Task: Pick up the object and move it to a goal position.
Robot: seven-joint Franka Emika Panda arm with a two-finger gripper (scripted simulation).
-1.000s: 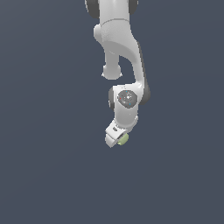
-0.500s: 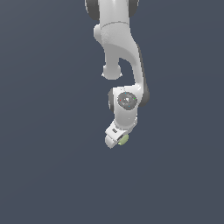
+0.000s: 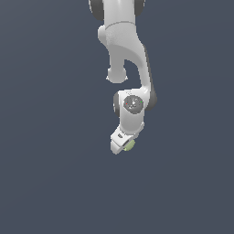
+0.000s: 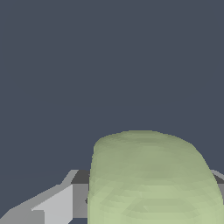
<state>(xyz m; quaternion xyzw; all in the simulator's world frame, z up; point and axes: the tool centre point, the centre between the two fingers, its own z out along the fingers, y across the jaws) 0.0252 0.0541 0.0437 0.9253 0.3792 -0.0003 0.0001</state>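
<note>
The object (image 3: 130, 145) is a small pale yellow-green lump, peeping out at the tip of the white arm in the exterior view. My gripper (image 3: 124, 147) is shut on it, and the gripper body hides most of it there. In the wrist view the object (image 4: 148, 179) fills much of the picture as a rounded green mass, with one grey-white finger (image 4: 52, 205) pressed against its side and a sliver of the other finger (image 4: 218, 179) at its opposite side. The hand hangs tilted toward the exterior view's left.
A flat dark grey-blue surface (image 3: 50, 173) fills both views around the arm. The white arm (image 3: 123, 41) comes down from the upper edge of the exterior view.
The hand with the object has stayed in nearly the same place. The grip stays the same.
</note>
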